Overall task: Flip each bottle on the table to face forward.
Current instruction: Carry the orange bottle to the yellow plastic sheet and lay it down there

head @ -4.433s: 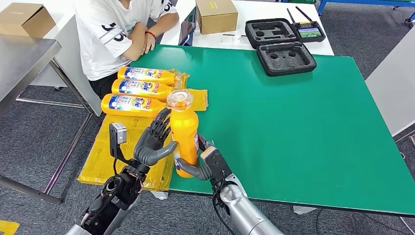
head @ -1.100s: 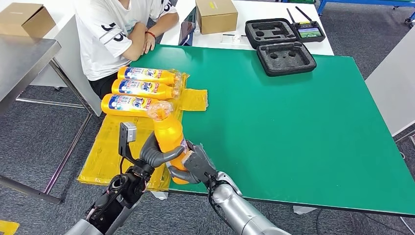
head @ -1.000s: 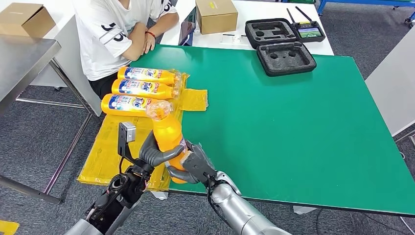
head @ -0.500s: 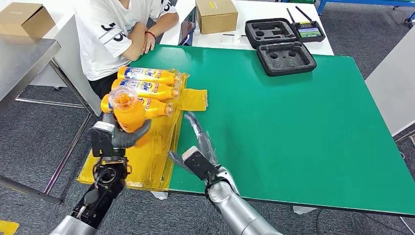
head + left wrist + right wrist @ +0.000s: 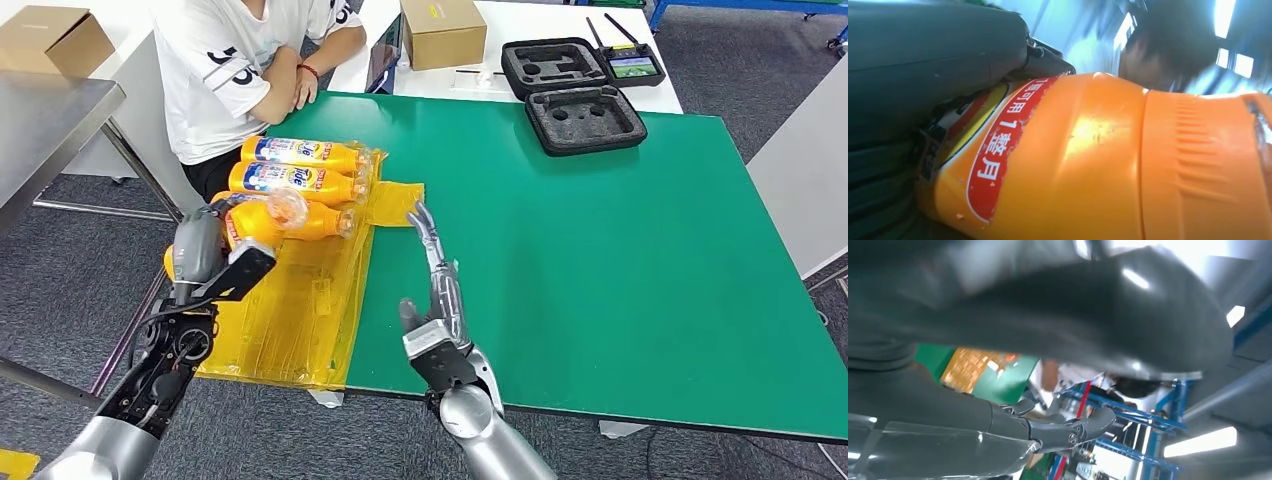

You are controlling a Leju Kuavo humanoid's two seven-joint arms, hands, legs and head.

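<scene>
**Orange bottle in our left hand, right hand free**

Orange plastic detergent bottle [image 5: 262, 215] sits in our left hand [image 5: 200, 255], held off the table's left edge, above the yellow plastic sheet [image 5: 300, 300]. Its clear cap points toward the row of bottles. In the left wrist view we see the fingers [image 5: 923, 65] wrapped tight round the bottle body, with a red label strip of white characters showing beside them.

Our right hand [image 5: 437, 290] is over the green table [image 5: 600, 250], just right of the sheet. Fingers are stretched out straight and apart, holding nothing, pointing toward the far side.

Two more orange bottles with blue-and-white labels [image 5: 300, 153] [image 5: 295, 180] lie on their sides on the sheet, labels up, caps toward the table centre. A third [image 5: 318, 220] lies partly behind the held one.

Person in a white printed T-shirt [image 5: 230, 70] sits at the far left corner, arms folded. Open black foam-lined case [image 5: 575, 90] and a brown cardboard box [image 5: 442, 30] are at the far side.
</scene>
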